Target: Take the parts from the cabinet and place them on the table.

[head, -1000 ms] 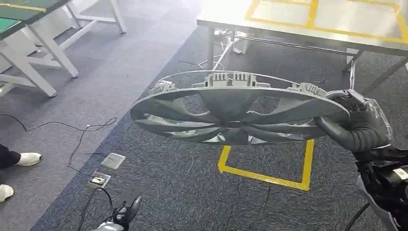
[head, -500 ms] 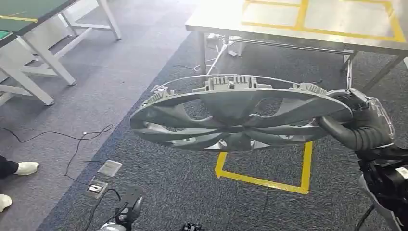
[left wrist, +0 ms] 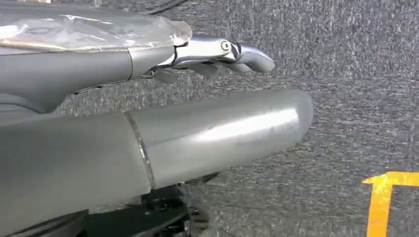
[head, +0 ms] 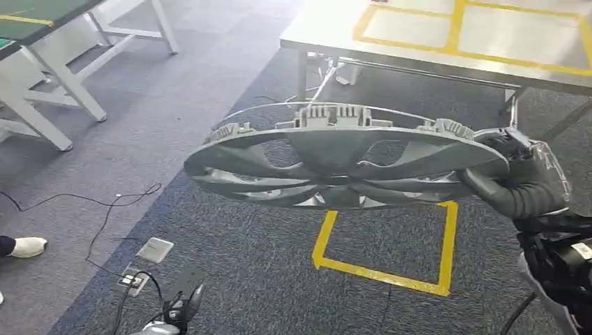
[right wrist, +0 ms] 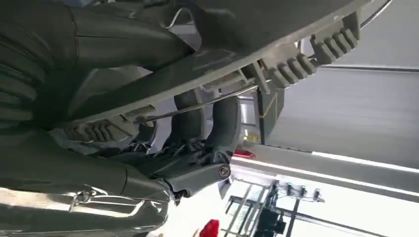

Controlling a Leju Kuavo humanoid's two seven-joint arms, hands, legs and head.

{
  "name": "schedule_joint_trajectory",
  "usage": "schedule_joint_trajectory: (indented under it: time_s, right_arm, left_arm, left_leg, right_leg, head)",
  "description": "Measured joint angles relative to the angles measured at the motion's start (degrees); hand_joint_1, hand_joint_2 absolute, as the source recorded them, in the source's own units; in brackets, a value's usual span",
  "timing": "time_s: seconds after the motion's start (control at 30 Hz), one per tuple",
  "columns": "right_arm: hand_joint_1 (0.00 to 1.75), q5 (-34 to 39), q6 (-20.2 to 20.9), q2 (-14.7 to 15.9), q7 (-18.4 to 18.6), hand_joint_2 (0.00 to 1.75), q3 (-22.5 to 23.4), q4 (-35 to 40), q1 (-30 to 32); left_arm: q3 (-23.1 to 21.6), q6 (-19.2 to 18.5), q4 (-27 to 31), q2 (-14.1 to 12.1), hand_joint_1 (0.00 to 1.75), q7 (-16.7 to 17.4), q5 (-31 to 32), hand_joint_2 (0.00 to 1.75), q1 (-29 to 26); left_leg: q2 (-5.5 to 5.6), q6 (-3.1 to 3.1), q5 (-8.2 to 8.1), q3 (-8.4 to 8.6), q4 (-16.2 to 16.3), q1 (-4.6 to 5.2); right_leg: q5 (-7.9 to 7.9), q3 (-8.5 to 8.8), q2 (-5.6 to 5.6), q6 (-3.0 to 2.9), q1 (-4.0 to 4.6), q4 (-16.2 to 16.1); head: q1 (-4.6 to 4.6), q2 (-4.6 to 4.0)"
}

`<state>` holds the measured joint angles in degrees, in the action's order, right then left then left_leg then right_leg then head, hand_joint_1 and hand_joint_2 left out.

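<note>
A grey plastic wheel cover [head: 342, 164] with curved spokes and clips along its rim hangs roughly level above the carpet in the head view. My right hand [head: 520, 178] grips its rim at the right side, thumb on the near face. The right wrist view shows the fingers [right wrist: 217, 123] hooked over the clipped rim of the wheel cover [right wrist: 291, 29]. The steel table [head: 328, 31], marked with yellow tape rectangles, stands beyond the cover at the upper right. My left hand [head: 174, 315] hangs low at the bottom left; in the left wrist view the left hand [left wrist: 207, 98] holds nothing and its fingers are apart.
A yellow tape square [head: 384, 244] lies on the dark carpet under the cover. Black cables and a floor socket [head: 143, 264] lie at the lower left. White table legs [head: 42, 105] stand at the far left. A person's shoe [head: 24, 246] shows at the left edge.
The whole picture has shifted a little, so the camera has moved. The wheel cover stays in my right hand's grip at the same place in the view.
</note>
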<state>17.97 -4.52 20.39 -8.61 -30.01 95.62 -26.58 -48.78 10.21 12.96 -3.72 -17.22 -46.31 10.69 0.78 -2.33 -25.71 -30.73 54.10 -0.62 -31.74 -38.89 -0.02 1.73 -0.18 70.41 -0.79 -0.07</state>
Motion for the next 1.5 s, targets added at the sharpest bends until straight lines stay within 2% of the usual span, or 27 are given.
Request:
schedule_joint_trajectory:
  time_s: [0.1, 0.13, 0.17, 0.23, 0.27, 0.3, 0.33, 0.4, 0.43, 0.47, 0.5, 0.53, 0.6, 0.63, 0.67, 0.73, 0.77, 0.83, 0.9, 0.93, 0.97, 1.23, 1.27, 1.3, 1.43, 1.47, 1.5]
  right_arm:
    - [1.75, 0.0, 0.0, 0.0, 0.0, 1.75, 0.0, -0.1, -0.1]
    - [1.75, 0.0, 0.0, 0.0, 0.0, 1.75, 0.0, -0.2, -0.1]
    - [1.75, 0.2, 0.0, 0.0, 0.0, 1.75, -0.1, -0.2, -0.4]
    - [1.75, 0.2, 0.0, 0.0, -0.1, 1.75, -0.1, -0.2, -0.4]
    - [1.75, 0.2, 0.0, 0.0, -0.1, 1.75, -0.1, -0.1, -0.4]
    - [1.75, 0.2, 0.0, 0.1, -0.1, 1.75, 0.0, -0.2, -0.4]
    - [1.75, 0.2, 0.0, 0.1, -0.1, 1.75, 0.0, -0.2, -0.5]
    - [1.75, 0.3, 0.0, 0.1, -0.2, 1.75, -0.1, -0.2, -0.4]
    - [1.75, 0.3, 0.0, 0.1, -0.2, 1.75, -0.1, -0.2, -0.4]
    - [1.75, 0.3, 0.0, 0.1, -0.1, 1.75, -0.2, -0.2, -0.3]
    - [1.75, 0.3, 0.0, 0.1, 0.0, 1.75, -0.2, -0.2, 0.0]
    - [1.75, 0.3, 0.0, 0.1, 0.0, 1.75, -0.3, -0.2, 0.2]
    - [1.75, 0.3, 0.0, 0.1, -0.1, 1.75, -0.3, -0.2, 0.2]
    - [1.75, 0.3, -0.1, 0.1, -0.1, 1.75, -0.3, -0.2, 0.1]
    - [1.75, 0.3, -0.1, 0.1, -0.1, 1.75, -0.4, -0.2, 0.2]
    - [1.75, 0.4, -0.1, 0.1, 0.0, 1.75, -0.4, -0.2, 0.2]
    - [1.75, 0.4, -0.1, 0.1, -0.1, 1.75, -0.4, -0.1, 0.2]
    - [1.75, 0.4, -0.1, 0.2, -0.1, 1.75, -0.2, -0.1, 0.2]
    - [1.75, 0.5, -0.1, 0.2, -0.1, 1.75, -0.1, -0.1, 0.3]
    - [1.75, 0.5, -0.1, 0.2, -0.1, 1.75, -0.1, -0.1, 0.4]
    - [1.75, 0.5, -0.1, 0.2, -0.1, 1.75, -0.2, -0.1, 0.5]
    - [1.75, 0.5, -0.1, 0.2, -0.1, 1.75, -0.2, -0.1, 0.6]
    - [1.75, 0.5, -0.1, 0.2, -0.1, 1.75, -0.2, -0.2, 0.6]
    - [1.75, 0.5, -0.2, 0.3, -0.2, 1.75, 0.0, -0.2, 0.4]
    - [1.75, 0.6, -0.3, 0.4, -0.1, 1.75, 0.1, 0.1, 0.5]
    - [1.75, 0.6, -0.4, 0.6, -0.1, 1.75, 0.3, 0.2, 0.5]
    - [1.75, 0.6, -0.5, 0.6, -0.1, 1.75, 0.3, 0.2, 0.5]
  left_arm:
    - [0.0, 0.0, 0.0, 0.1, 0.0, -0.1, 0.0, 0.0, 0.0]
    - [0.0, 0.0, 0.0, 0.2, 0.0, -0.2, 0.0, 0.0, 0.1]
    - [0.0, 0.0, 0.0, 0.1, 0.0, -0.2, -0.1, 0.0, 0.2]
    - [0.0, -0.1, 0.0, 0.2, 0.0, -0.2, 0.0, 0.0, 0.0]
    - [0.0, -0.1, 0.0, 0.2, 0.0, -0.2, 0.0, 0.0, 0.1]
    - [0.0, -0.1, 0.0, 0.2, 0.0, -0.2, 0.0, 0.0, 0.1]
    - [0.0, -0.2, 0.0, 0.2, 0.0, -0.2, 0.0, 0.0, 0.2]
    - [0.0, -0.4, 0.0, 0.2, 0.0, -0.2, 0.1, 0.0, 0.2]
    - [0.0, -0.4, 0.0, 0.2, 0.0, -0.2, 0.1, 0.0, 0.1]
    - [0.0, -0.4, 0.0, 0.2, 0.0, -0.2, 0.1, 0.0, -0.1]
    - [0.0, -0.4, 0.0, 0.2, 0.0, -0.2, 0.1, 0.0, -0.2]
    - [0.0, -0.4, 0.0, 0.1, 0.0, -0.2, 0.1, 0.0, -0.3]
    - [0.0, -0.4, 0.0, 0.0, 0.0, -0.2, 0.3, 0.0, -0.2]
    - [0.0, -0.4, 0.0, 0.0, 0.0, -0.2, 0.3, 0.0, -0.3]
    - [0.0, -0.4, 0.0, 0.0, 0.0, -0.1, 0.4, 0.0, -0.2]
    - [0.0, -0.4, 0.0, 0.1, 0.0, 0.0, 0.5, 0.0, -0.1]
    - [0.0, -0.4, 0.0, 0.1, 0.0, 0.1, 0.5, 0.0, 0.0]
    - [0.0, -0.4, 0.0, 0.1, 0.0, 0.1, 0.5, 0.0, 0.1]
    - [0.0, -0.4, 0.0, 0.1, 0.0, 0.1, 0.5, 0.0, 0.1]
    - [0.0, -0.4, 0.0, 0.1, 0.0, 0.1, 0.5, 0.0, 0.1]
    - [0.0, -0.4, 0.0, 0.1, 0.0, 0.1, 0.5, 0.0, 0.1]
    - [0.0, -0.4, 0.0, 0.2, 0.0, 0.1, 0.6, 0.0, 0.1]
    - [0.0, -0.4, 0.0, 0.2, 0.0, 0.1, 0.6, 0.0, 0.1]
    - [0.0, -0.4, 0.0, 0.3, 0.0, 0.3, 0.9, 0.0, 0.2]
    - [0.0, -0.3, 0.0, 0.3, 0.0, 0.6, 1.1, 0.0, 0.5]
    - [0.0, -0.3, 0.0, 0.3, 0.0, 0.7, 1.2, 0.0, 0.6]
    - [0.0, -0.4, 0.0, 0.3, 0.0, 0.7, 1.4, 0.0, 0.8]
  left_leg:
    - [0.19, 0.42, -1.75, 2.28, -0.1, 0.06]
    - [0.08, 0.65, -1.93, 2.57, -0.2, 0.17]
    - [-0.01, 1.05, -2.05, 2.0, -0.3, 0.08]
    - [-0.29, 1.39, -1.99, 2.64, -0.5, 0.35]
    - [-0.36, 1.66, -2.2, 3.14, -0.5, 0.4]
    - [-0.43, 1.9, -2.08, 2.11, 1.7, 0.17]
    - [-0.41, 2.2, -2.53, -0.41, 5.8, 0.13]
    - [-0.44, 2.71, -5.56, -6.9, 14.9, 0.04]
    - [-0.44, 2.87, -7.09, -9.45, 17.8, 0.04]
    - [-0.44, 2.99, -7.34, -10.73, 18.3, 0.04]
    - [-0.44, 2.92, -6.16, -10.9, 16.4, 0.04]
    - [-0.44, 2.71, -3.46, -10.03, 12.6, 0.05]
    - [-0.47, 2.15, 4.44, -6.85, 2.4, 0.15]
    - [-0.44, 1.79, 6.01, -6.47, 0.0, 0.56]
    - [-0.51, 1.44, 4.71, -6.11, 0.3, 0.52]
    - [-0.4, 0.8, 5.01, -6.08, 0.2, 0.59]
    - [-0.36, 0.5, 4.86, -5.51, 0.1, 0.54]
    - [-0.32, -0.12, 4.26, -4.13, -0.4, 0.17]
    - [-0.28, -0.2, 3.27, -3.16, -0.4, 0.19]
    - [-0.25, -0.18, 2.73, -2.61, -0.4, 0.2]
    - [-0.2, -0.18, 2.39, -2.18, -0.3, 0.2]
    - [-0.09, -0.19, 1.79, -1.39, -0.3, 0.19]
    - [-0.03, -0.15, 1.41, -0.84, -0.3, 0.19]
    - [0.33, 0.83, -1.19, 2.2, 0.0, 0.41]
    - [0.17, 1.93, -1.86, 2.9, -0.4, 0.42]
    - [-0.17, 2.15, -2.24, 2.09, 1.9, 0.21]
    - [-0.24, 2.33, -2.91, -0.06, 5.7, 0.21]
  right_leg:
    - [10.57, 3.99, -0.06, -1.39, 0.29, -14.4]
    - [9.22, 3.87, -0.25, -1.58, 0.79, -14.3]
    - [8.72, 5.64, -0.29, -1.9, 0.98, -16.3]
    - [8.69, 5.51, -0.44, -2.1, 1.09, -16.4]
    - [8.72, 6.51, -0.3, -2.27, 0.49, -17.0]
    - [8.63, 7.52, -0.32, -2.42, 0.33, -17.6]
    - [8.4, 7.87, -0.36, -2.76, 0.25, -17.7]
    - [7.67, 8.44, -0.2, -2.88, 0.26, -17.7]
    - [7.16, 8.93, -0.09, -2.87, 0.26, -17.7]
    - [6.67, 9.53, 0.0, -2.86, 0.26, -17.7]
    - [6.02, 10.4, 0.09, -2.82, 0.26, -17.7]
    - [5.37, 11.26, 0.13, -2.73, 0.26, -17.7]
    - [4.01, 12.88, 0.1, -2.39, 0.28, -17.7]
    - [3.35, 13.65, 0.19, -2.11, 0.56, -17.2]
    - [2.92, 13.28, 0.4, -1.81, 0.61, -17.4]
    - [2.69, 13.86, 0.4, -1.16, 0.62, -17.1]
    - [2.69, 13.84, 0.36, -1.0, 0.62, -16.8]
    - [2.5, 10.57, 0.25, -0.58, 0.35, -10.7]
    - [-0.41, 5.09, 0.25, 0.13, -0.03, -1.7]
    - [-2.55, 2.72, 0.24, 0.39, -0.1, 1.3]
    - [-3.65, 1.56, 0.24, 0.52, -0.17, 2.3]
    - [-3.94, 0.76, 0.23, 0.65, -0.3, 1.9]
    - [-3.38, 0.78, 0.22, 0.62, -0.37, 0.7]
    - [9.44, 3.73, 0.02, -0.57, 0.12, -16.2]
    - [9.34, 5.88, 0.22, -1.8, 0.09, -16.6]
    - [9.24, 6.52, 0.31, -1.95, -0.08, -16.9]
    - [8.94, 6.71, 0.22, -2.2, -0.14, -16.9]
  head:
    - [0.13, 0.0]
    - [0.09, -0.02]
    - [0.55, 0.0]
    - [0.13, 0.0]
    - [-0.04, 0.0]
    - [0.02, 0.0]
    - [-0.13, 0.0]
    - [-0.44, 0.0]
    - [-0.42, 0.0]
    - [-0.53, 0.0]
    - [-0.61, 0.0]
    - [-0.63, 0.0]
    - [-0.77, 0.0]
    - [-0.66, 0.0]
    - [-0.61, 0.0]
    - [-0.44, 0.0]
    - [-0.52, 0.0]
    - [-0.26, 0.0]
    - [-0.13, 0.0]
    - [-0.18, 0.0]
    - [-0.13, 0.0]
    - [-0.11, 0.0]
    - [-0.09, 0.0]
    - [0.12, 0.0]
    - [-0.15, 0.0]
    - [-0.24, 0.0]
    - [-0.48, 0.0]
